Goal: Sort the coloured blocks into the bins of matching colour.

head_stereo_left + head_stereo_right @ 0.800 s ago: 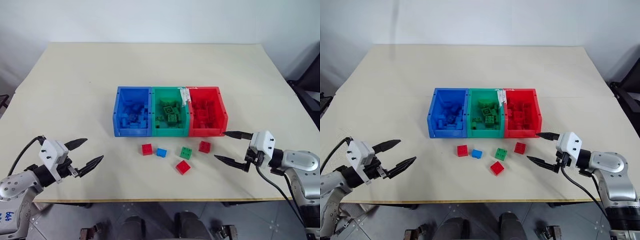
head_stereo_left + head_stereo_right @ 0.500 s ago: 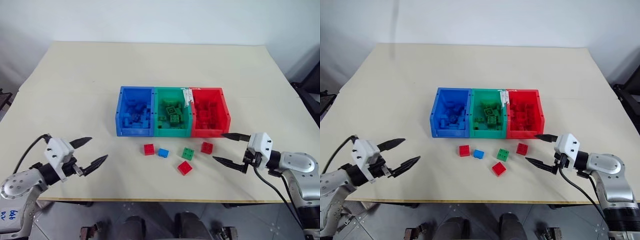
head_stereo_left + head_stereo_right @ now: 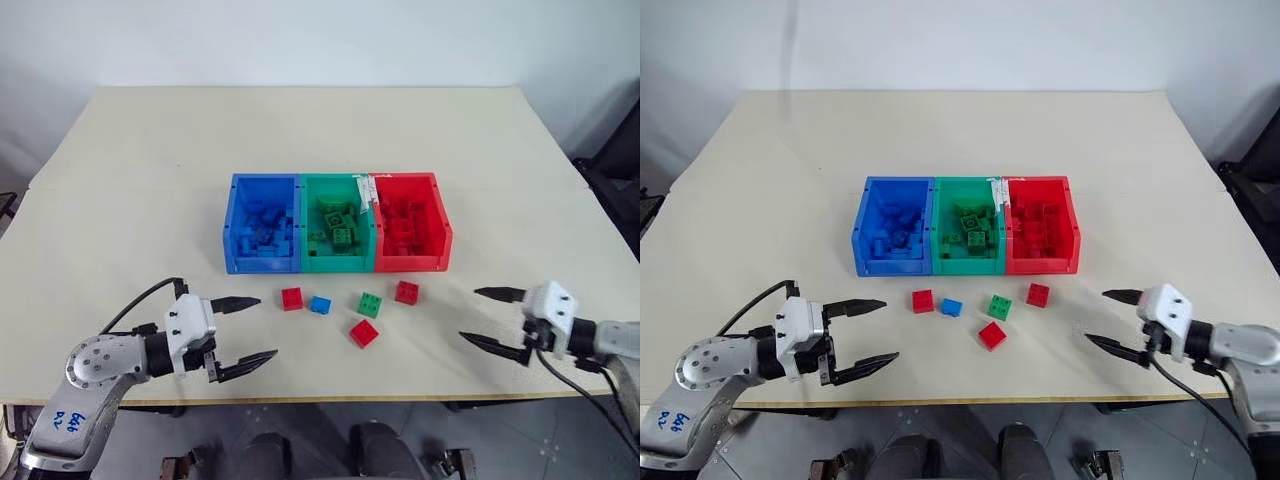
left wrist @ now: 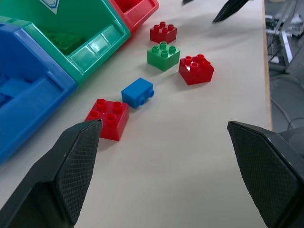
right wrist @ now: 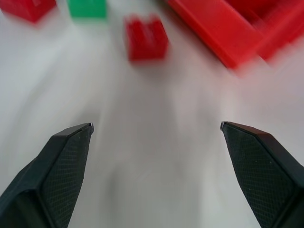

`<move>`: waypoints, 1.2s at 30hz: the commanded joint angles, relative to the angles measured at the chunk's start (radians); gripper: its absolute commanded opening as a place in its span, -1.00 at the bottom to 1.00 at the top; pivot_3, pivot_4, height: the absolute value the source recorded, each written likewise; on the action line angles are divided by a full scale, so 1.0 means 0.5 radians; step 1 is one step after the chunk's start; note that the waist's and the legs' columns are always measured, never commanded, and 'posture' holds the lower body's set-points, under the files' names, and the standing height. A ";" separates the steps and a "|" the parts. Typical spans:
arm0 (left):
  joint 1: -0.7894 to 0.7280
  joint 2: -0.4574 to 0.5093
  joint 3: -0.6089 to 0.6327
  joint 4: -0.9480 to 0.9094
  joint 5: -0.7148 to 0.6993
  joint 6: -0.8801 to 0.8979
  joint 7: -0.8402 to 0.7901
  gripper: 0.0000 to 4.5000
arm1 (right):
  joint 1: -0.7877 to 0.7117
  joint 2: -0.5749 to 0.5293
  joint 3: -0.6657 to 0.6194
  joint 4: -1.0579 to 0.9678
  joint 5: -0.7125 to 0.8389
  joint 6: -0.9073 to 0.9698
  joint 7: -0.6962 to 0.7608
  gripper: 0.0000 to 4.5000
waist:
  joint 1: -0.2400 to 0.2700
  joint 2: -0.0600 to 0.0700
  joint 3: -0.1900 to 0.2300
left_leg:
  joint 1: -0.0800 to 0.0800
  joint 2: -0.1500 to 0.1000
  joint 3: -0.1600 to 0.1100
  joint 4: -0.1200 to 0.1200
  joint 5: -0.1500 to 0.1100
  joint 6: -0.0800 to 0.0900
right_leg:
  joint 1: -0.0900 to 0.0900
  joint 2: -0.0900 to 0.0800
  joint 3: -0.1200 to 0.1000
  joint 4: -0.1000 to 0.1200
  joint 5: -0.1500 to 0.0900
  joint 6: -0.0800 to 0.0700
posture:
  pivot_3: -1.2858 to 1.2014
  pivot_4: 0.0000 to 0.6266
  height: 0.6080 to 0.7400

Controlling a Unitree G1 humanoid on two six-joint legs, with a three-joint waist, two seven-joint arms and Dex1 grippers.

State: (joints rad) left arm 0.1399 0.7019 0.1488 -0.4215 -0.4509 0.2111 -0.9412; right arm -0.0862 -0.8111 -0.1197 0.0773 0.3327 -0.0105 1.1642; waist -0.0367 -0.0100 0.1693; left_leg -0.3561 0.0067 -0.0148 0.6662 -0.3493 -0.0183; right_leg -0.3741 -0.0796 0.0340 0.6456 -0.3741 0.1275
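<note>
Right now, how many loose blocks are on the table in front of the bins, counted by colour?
Red blocks: 3
Blue block: 1
Green block: 1
Total: 5 loose blocks on the table, in front of the bins.

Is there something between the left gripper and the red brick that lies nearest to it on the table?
Nothing visible stands in the way. The left gripper is open, and only bare beige table top lies between it and the nearest small red studded plastic brick. The small blue plastic brick sits just beyond that red one, apart from it.
</note>
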 commanded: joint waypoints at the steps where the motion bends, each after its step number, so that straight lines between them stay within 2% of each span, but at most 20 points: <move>1: 0.091 0.020 0.100 -0.067 -0.035 -0.019 -0.001 0.99 | -0.110 0.019 0.140 -0.095 -0.068 0.185 -0.055 1.00 | 0.013 0.005 0.003 | 0.000 0.000 0.000 0.000 0.000 0.000 | 0.000 0.000 0.000 0.000 0.000 0.000 | 0.03 -0.52 1.00; 5: 0.201 0.028 0.210 -0.103 -0.057 -0.012 0.011 0.99 | -0.309 0.139 0.284 -0.003 -0.133 0.281 -0.125 1.00 | 0.019 0.005 0.003 | -0.001 -0.003 -0.001 0.000 0.000 0.001 | 0.000 -0.003 0.000 -0.001 0.000 0.000 | 0.03 -0.52 1.00; 11: 0.278 0.044 0.307 -0.140 -0.076 -0.012 0.001 0.99 | -0.442 0.263 0.372 0.205 -0.246 0.194 -0.186 1.00 | 0.016 0.005 0.003 | -0.002 -0.006 -0.004 -0.001 0.000 0.002 | 0.000 -0.006 -0.003 -0.004 0.000 0.000 | 0.03 -0.52 1.00; 14: 0.304 0.037 0.324 -0.161 -0.079 -0.013 0.004 1.00 | -0.457 0.266 0.390 0.255 -0.264 0.146 -0.167 0.74 | 0.007 0.004 0.002 | -0.002 -0.005 -0.004 0.000 0.000 0.002 | 0.001 -0.006 -0.003 -0.003 0.000 0.000 | 0.03 -0.52 1.00; 21: 0.310 0.005 0.301 -0.178 -0.089 -0.015 0.018 1.00 | -0.432 0.222 0.347 0.271 -0.242 0.082 -0.141 -0.29 | 0.014 0.004 0.002 | 0.001 -0.005 -0.004 0.001 0.001 0.002 | 0.005 -0.006 -0.002 -0.002 0.000 -0.001 | 0.03 -0.52 1.00; 22: 0.303 -0.003 0.296 -0.175 -0.092 -0.017 0.022 1.00 | -0.422 0.214 0.327 0.240 -0.210 0.091 -0.126 -0.35 | 0.017 0.004 0.002 | 0.002 -0.006 -0.004 0.001 0.001 0.003 | 0.005 -0.006 -0.003 -0.002 0.000 -0.001 | 0.03 -0.52 1.00; 24: 0.287 -0.033 0.294 -0.171 -0.112 -0.012 0.048 1.00 | -0.408 0.193 0.253 0.092 -0.088 0.208 -0.114 -0.34 | 0.021 0.004 0.003 | 0.001 -0.007 -0.005 0.001 0.001 0.003 | 0.006 -0.007 -0.003 -0.002 0.000 -0.001 | 0.03 -0.52 1.00; 27: 0.289 -0.055 0.305 -0.160 -0.114 0.006 0.078 1.00 | -0.486 0.218 0.115 -0.116 0.107 0.561 -0.264 -0.34 | 0.018 0.006 0.004 | -0.002 -0.008 -0.005 0.000 0.001 0.004 | 0.002 -0.009 -0.003 -0.002 0.000 -0.001 | 0.03 -0.52 1.00; 30: 0.231 -0.126 0.347 -0.147 -0.213 0.070 0.171 1.00 | -0.695 0.260 0.021 -0.160 0.256 0.799 -0.379 -0.34 | -0.003 0.009 0.005 | -0.005 -0.007 -0.004 0.000 0.001 0.003 | -0.002 -0.007 -0.003 -0.002 0.001 -0.001 | 0.03 -0.52 1.00; 33: 0.198 -0.140 0.344 -0.163 -0.229 0.096 0.200 1.00 | -0.849 0.302 0.031 -0.053 0.193 0.806 -0.467 -0.34 | 0.002 0.008 0.005 | -0.005 -0.005 -0.005 0.000 0.002 0.001 | -0.003 -0.005 -0.004 -0.001 0.001 -0.001 | 0.03 -0.52 1.00; 36: 0.188 -0.144 0.332 -0.178 -0.228 0.106 0.231 1.00 | -0.974 0.354 0.057 0.125 0.085 0.656 -0.519 -0.34 | 0.012 0.008 0.005 | -0.005 -0.005 -0.006 -0.003 0.002 0.001 | -0.003 -0.005 -0.004 -0.003 0.000 -0.001 | 0.03 -0.52 1.00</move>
State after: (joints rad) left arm 0.2376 0.6327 0.2985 -0.4713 -0.5457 0.2655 -0.8368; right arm -0.5532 -0.6425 -0.0837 0.1104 0.3911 0.3542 0.9193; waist -0.0309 -0.0060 0.1718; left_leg -0.3586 0.0034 -0.0175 0.6650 -0.3486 -0.0172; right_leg -0.3756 -0.0825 0.0321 0.6442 -0.3739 0.1271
